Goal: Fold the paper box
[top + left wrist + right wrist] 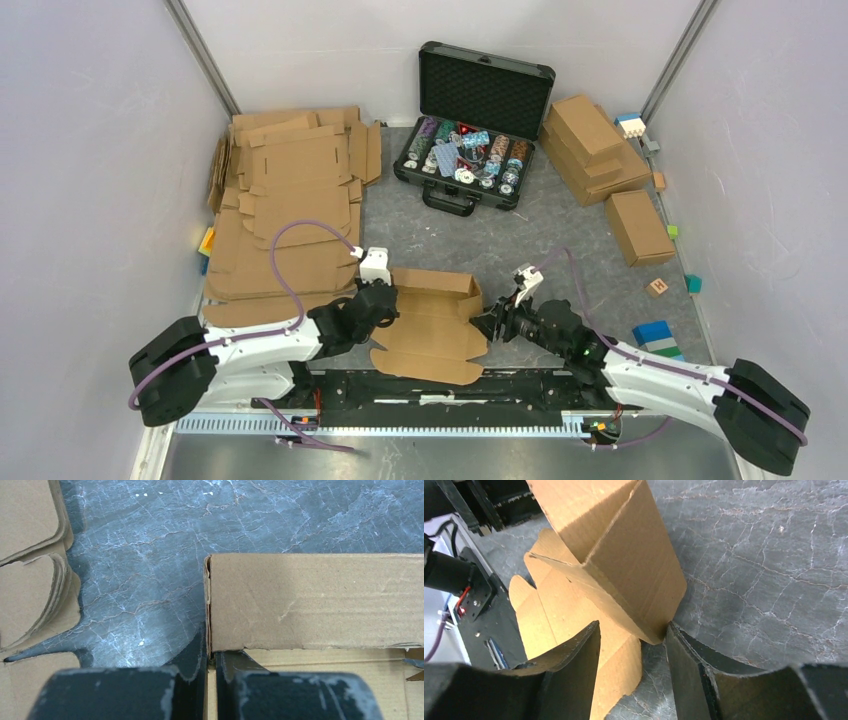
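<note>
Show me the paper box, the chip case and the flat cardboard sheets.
paper box [430,330]: top external view, flat base panel.
chip case [487,92]: top external view, open foam-lined lid.
flat cardboard sheets [300,165]: top external view, top sheet.

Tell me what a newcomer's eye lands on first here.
A half-folded box lies centre front on the table, far wall raised. The left tool pinches its left side; the right tool straddles an upright flap on the right, jaws apart. Behind sit an open black case and, far left, stacked flat sheets.
</note>
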### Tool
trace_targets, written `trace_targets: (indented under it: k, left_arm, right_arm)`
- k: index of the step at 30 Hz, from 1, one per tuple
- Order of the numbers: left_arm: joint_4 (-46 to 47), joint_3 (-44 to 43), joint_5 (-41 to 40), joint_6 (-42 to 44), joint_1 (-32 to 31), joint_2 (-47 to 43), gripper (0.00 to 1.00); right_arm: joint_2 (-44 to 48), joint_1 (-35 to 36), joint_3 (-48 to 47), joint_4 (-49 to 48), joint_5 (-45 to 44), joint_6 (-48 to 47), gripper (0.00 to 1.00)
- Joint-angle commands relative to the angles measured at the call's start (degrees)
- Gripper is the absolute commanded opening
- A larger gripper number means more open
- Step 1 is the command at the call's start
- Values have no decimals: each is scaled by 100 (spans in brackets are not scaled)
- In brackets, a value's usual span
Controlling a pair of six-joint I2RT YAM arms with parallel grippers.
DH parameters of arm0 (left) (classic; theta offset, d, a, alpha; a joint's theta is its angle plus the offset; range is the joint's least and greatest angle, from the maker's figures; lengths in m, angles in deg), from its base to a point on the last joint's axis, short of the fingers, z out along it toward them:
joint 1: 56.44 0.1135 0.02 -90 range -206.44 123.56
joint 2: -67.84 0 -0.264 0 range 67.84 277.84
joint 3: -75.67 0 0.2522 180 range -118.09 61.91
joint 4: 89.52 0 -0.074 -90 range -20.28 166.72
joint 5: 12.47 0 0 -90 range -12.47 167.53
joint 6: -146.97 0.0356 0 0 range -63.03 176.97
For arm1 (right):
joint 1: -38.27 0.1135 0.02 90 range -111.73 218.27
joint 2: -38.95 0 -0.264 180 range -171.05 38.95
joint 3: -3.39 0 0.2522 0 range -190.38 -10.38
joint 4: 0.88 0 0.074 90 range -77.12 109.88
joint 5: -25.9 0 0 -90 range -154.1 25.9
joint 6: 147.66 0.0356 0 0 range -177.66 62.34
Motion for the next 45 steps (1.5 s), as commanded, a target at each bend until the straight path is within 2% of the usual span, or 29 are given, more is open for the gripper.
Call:
trace_targets:
  k: [1, 16, 34, 39, 45]
  left_arm:
    - [-31, -254, 73, -127, -17, 118, 2]
    - [-121, -448, -70, -229, -34, 342, 2]
    - [-420, -825, -599, -568, -495, 731, 2]
    - [-415, -871, -676, -779, -633, 818, 2]
    - [-583, -1126, -1004, -1416, -952, 1168, 3]
  right_arm:
    - [-221, 22, -120, -296, 76, -398, 56]
    - [-1026, 570, -1058, 651, -1282, -907, 48]
    - [-1635, 980, -1504, 756, -2991, -693, 42]
    - [-1745, 996, -1606, 1068, -3749, -419, 33]
    - [-2022, 1003, -1729, 1406, -4542, -62, 24]
